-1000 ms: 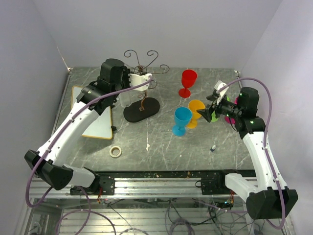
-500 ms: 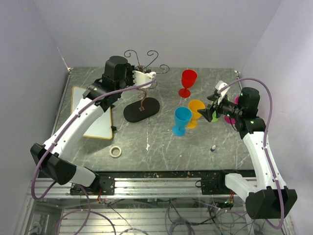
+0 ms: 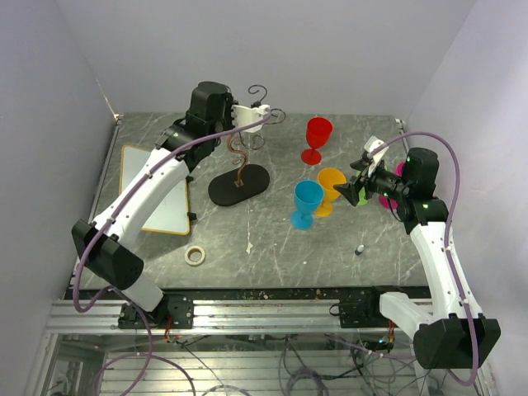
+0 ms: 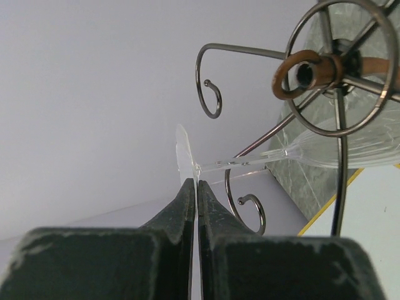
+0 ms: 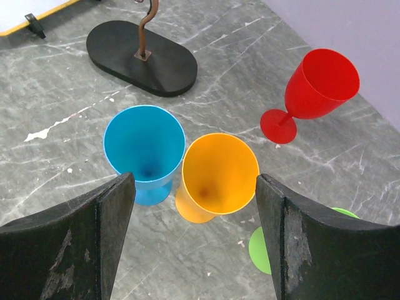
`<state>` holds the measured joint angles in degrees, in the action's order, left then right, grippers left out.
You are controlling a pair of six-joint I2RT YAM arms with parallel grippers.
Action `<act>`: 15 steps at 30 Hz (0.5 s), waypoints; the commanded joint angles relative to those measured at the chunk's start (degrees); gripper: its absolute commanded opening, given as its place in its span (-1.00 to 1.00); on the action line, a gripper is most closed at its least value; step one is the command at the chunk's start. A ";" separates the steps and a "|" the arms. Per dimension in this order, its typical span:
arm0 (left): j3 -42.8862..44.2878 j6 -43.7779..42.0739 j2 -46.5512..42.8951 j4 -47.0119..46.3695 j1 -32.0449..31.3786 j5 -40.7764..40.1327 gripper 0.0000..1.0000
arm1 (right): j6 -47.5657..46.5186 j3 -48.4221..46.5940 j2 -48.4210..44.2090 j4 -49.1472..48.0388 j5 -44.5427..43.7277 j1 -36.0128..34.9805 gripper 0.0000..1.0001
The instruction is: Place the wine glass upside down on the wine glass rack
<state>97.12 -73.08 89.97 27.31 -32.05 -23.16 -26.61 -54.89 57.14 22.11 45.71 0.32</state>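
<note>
My left gripper is shut on the round foot of a clear wine glass. The glass lies sideways; its stem runs right to the bowl. It sits among the scroll arms of the dark wire wine glass rack, with the stem crossing one curled arm. In the top view the left gripper is up at the rack's top, above the black oval base. My right gripper is open and empty, above a blue goblet and an orange goblet.
A red goblet, a blue goblet and an orange goblet stand right of the rack. Green and magenta cups sit by the right gripper. A yellow-edged white board and a tape roll lie at the left.
My left arm has swung right and toward the back wall, carrying the glass up to the rack's scroll arms. The right arm has not moved.
</note>
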 commanded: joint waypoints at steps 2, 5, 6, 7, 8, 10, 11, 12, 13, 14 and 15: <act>3.37 2.71 1.20 -0.47 1.32 -5.17 -0.82 | -0.42 0.07 0.18 -0.22 1.10 0.47 0.54; 3.45 3.64 1.33 -0.27 2.07 -5.67 -0.82 | -0.61 -0.08 0.22 0.03 1.18 0.43 0.54; 3.36 3.79 1.20 -0.30 2.41 -5.74 -0.81 | -0.63 -0.04 0.21 0.04 1.14 0.47 0.54; 3.30 3.99 1.22 -0.27 2.73 -5.87 -0.81 | -0.63 -0.04 0.24 0.04 1.13 0.42 0.54; 3.33 4.11 1.24 -0.25 3.14 -6.17 -0.81 | -0.68 -0.08 0.25 0.11 1.21 0.47 0.54; 3.46 4.76 1.33 -0.05 3.75 -6.51 -0.81 | -0.72 -0.13 0.21 0.23 1.30 0.47 0.54; 3.63 5.25 1.42 0.29 4.07 -6.60 -0.82 | -0.72 -0.13 0.21 0.15 1.31 0.47 0.54; 3.64 5.62 1.34 0.80 4.25 -6.63 -0.82 | -0.72 -0.13 0.23 0.19 1.31 0.40 0.54; 3.64 5.91 1.23 1.26 4.46 -6.45 -0.82 | -0.80 -0.13 0.29 0.21 1.31 0.40 0.54; 3.38 6.13 0.95 1.65 4.70 -6.26 -0.82 | -0.81 -0.13 0.37 0.23 1.35 0.43 0.54; 2.99 6.19 0.66 1.64 4.87 -6.06 -0.82 | -0.89 -0.19 0.34 0.31 1.31 0.47 0.54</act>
<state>98.32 -68.64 91.22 27.90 -28.12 -27.46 -26.98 -54.89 57.14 22.15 46.13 0.32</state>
